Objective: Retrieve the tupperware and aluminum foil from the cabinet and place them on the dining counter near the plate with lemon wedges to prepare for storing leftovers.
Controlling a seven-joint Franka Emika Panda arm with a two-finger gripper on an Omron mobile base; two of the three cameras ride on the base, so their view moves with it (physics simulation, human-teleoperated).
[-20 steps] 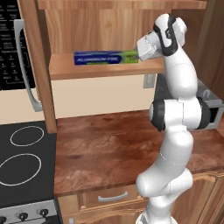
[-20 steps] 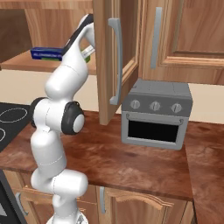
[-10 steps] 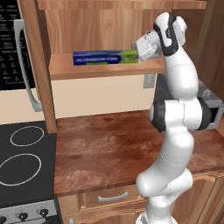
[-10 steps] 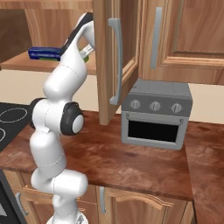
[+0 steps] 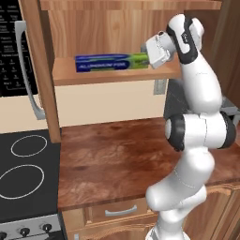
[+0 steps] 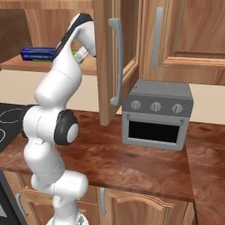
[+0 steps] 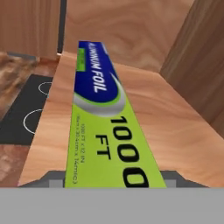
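The aluminum foil (image 5: 110, 63), a long blue carton with a green end, lies on the plank shelf (image 5: 112, 78) of the open cabinet (image 6: 110, 57). My gripper (image 5: 148, 59) is at the carton's green right end, shut on it. In the hand view the aluminum foil (image 7: 105, 127) runs away from me along the shelf (image 7: 175, 131), and my gripper (image 7: 113, 179) has one grey fingertip (image 7: 51, 178) tight against each side. From the right, the blue end of the foil (image 6: 37, 53) shows past my arm. The tupperware, the dining counter and the plate with lemon wedges are out of view.
The cabinet door (image 6: 115, 66) stands open just right of my arm. A grey toaster oven (image 6: 156, 114) sits on the wood worktop (image 5: 112, 159) to the right. A black stove (image 5: 26, 173) and a microwave (image 5: 11, 47) are on the left.
The jaws have drawn in against the green end of the foil. Arm and carton have shifted a little.
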